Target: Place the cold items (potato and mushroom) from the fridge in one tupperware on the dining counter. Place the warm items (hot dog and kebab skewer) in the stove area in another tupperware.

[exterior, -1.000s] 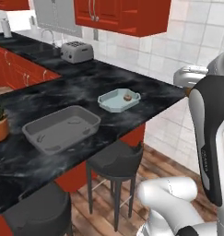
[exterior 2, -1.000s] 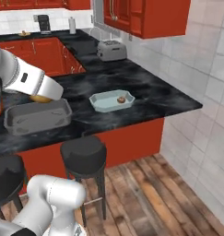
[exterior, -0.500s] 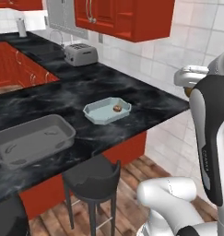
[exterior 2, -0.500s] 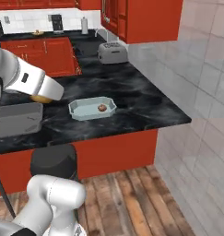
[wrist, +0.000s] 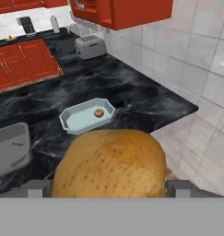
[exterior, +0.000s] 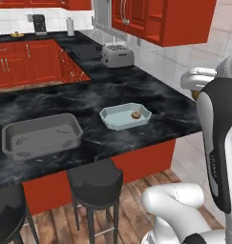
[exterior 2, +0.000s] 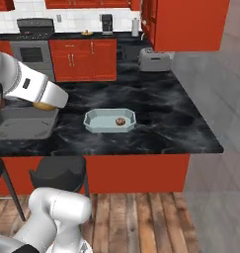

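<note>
- The tool (wrist: 109, 186) grips the potato (wrist: 111, 163), which bulges between its two dark fingers at the bottom of the hand view.
- Over the last second the base has swung round: the whole scene has shifted, and the light-blue tupperware (exterior: 125, 116) now sits nearer the middle of both base views, so the drop looks close.
- The mushroom (exterior: 135, 115) already lies inside that tupperware.
- The grey tupperware (exterior: 41, 135) waits beside it on the worktop (exterior: 179, 114).
- Beyond the light-blue tupperware stands the toaster (exterior: 117, 55).
</note>
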